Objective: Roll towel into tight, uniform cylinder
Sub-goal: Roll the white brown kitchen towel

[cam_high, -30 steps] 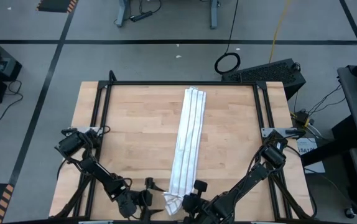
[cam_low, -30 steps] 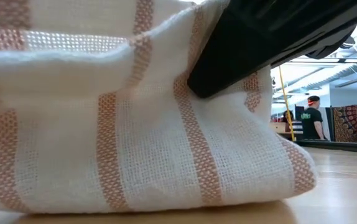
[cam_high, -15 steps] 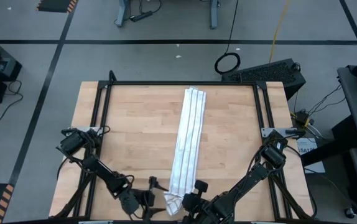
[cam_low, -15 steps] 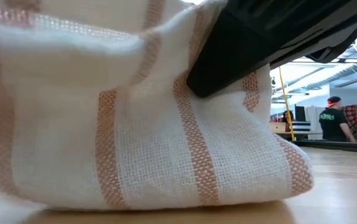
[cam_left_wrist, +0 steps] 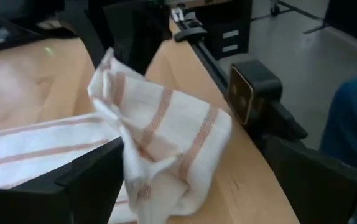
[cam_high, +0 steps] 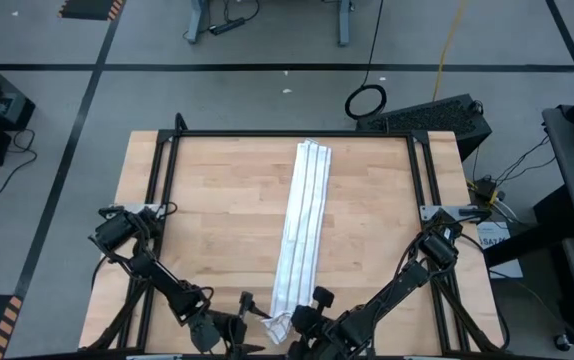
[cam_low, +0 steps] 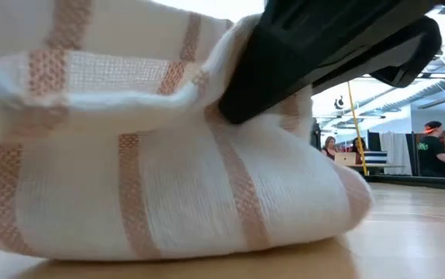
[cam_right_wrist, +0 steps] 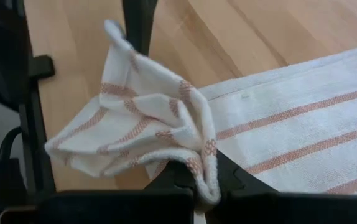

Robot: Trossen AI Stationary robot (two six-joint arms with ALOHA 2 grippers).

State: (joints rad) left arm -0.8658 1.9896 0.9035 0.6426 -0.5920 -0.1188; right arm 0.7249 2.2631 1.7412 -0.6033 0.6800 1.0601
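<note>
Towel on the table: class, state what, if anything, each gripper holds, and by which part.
The right gripper pinches the towel at its crumpled near end, jaws shut on a fold. The left gripper stands open beside that end, holding nothing.

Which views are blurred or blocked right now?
Low view: towel fills most of the picture, soft-focused, under a dark pincer part. Left wrist view: towel end slightly blurred. Right wrist view: bunched end fairly sharp. High view: sharp, evenly lit.
</note>
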